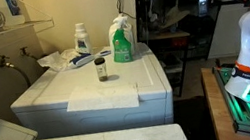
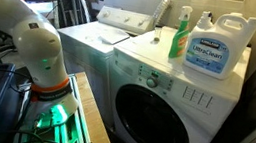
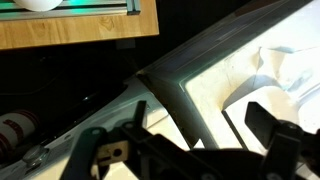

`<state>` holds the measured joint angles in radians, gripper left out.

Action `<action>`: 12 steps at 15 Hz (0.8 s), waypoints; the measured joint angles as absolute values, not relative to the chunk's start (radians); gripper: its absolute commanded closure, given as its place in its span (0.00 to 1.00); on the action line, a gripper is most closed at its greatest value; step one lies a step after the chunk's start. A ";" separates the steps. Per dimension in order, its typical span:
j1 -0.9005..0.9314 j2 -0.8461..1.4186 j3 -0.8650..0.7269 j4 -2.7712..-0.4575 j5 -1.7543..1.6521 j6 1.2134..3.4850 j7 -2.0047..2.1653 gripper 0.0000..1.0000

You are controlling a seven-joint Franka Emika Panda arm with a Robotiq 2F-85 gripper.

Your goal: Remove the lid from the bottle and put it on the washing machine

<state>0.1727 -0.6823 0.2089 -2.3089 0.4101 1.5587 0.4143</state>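
Progress: 0 of 2 steps done | lid [image 1: 99, 60] on bottle [image 1: 101, 73], atop washing machine [image 1: 78, 90] | gripper [image 3: 185, 150] spread, empty, well apart | left: remove lid, set down.

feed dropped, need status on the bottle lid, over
Gripper open, empty. Lid on bottle, upright on washing machine. Green spray bottle close behind it.

Bottle [image 1: 101, 72] w/ lid [image 1: 99, 60] atop washer [image 1: 73, 94]
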 measured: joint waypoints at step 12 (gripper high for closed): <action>0.143 -0.627 0.275 -2.247 0.364 1.618 0.418 0.00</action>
<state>0.1426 -0.6274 0.2755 -2.2475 0.3641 1.6184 0.4182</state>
